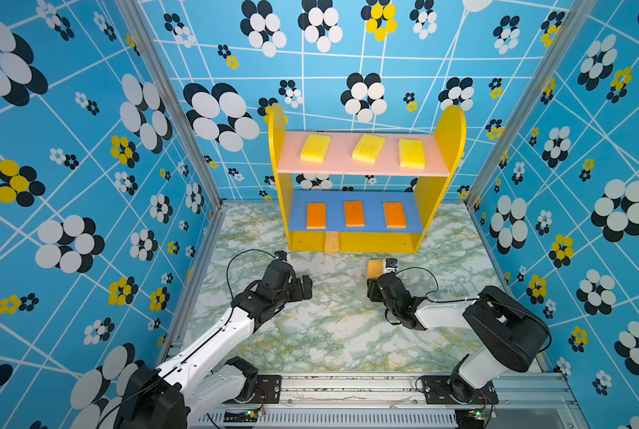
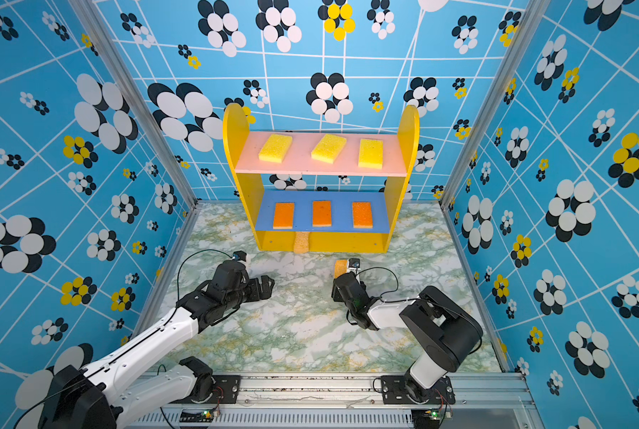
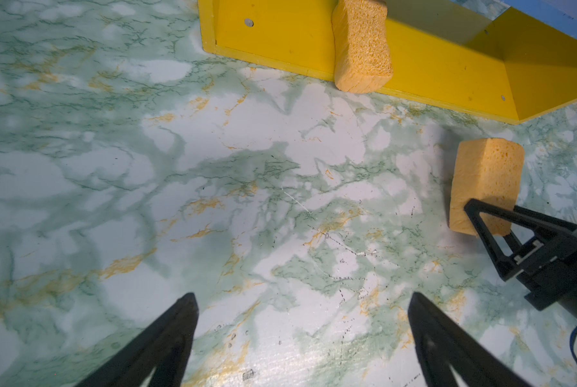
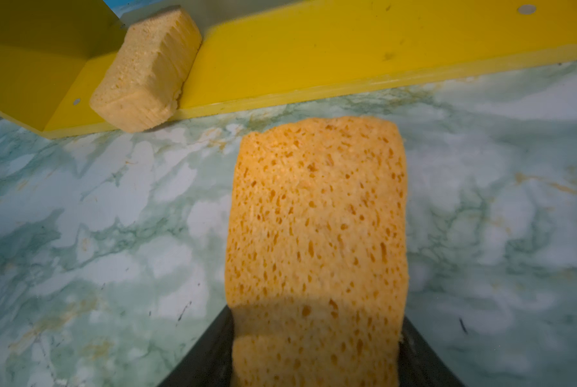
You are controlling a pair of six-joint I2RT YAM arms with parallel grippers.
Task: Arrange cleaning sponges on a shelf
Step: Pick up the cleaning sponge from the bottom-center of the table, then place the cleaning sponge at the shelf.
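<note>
Shelf (image 1: 362, 243): yellow rounded sides, pink board with three flat yellow sponges (image 1: 368, 148), blue board with three flat orange sponges (image 1: 354, 213).
Tan sponge (image 3: 361, 47): porous block, lying on the shelf's base, end over the front edge.
Right gripper (image 4: 314, 351): jaws pressed on second porous block (image 4: 317, 214), near the base.
Left gripper (image 3: 302, 335): spread wide over bare marbled table (image 3: 146, 167).

Seven sponges (image 2: 322, 149) fill the shelf (image 2: 407, 148) (three each on pink and blue, one on the base).
</note>
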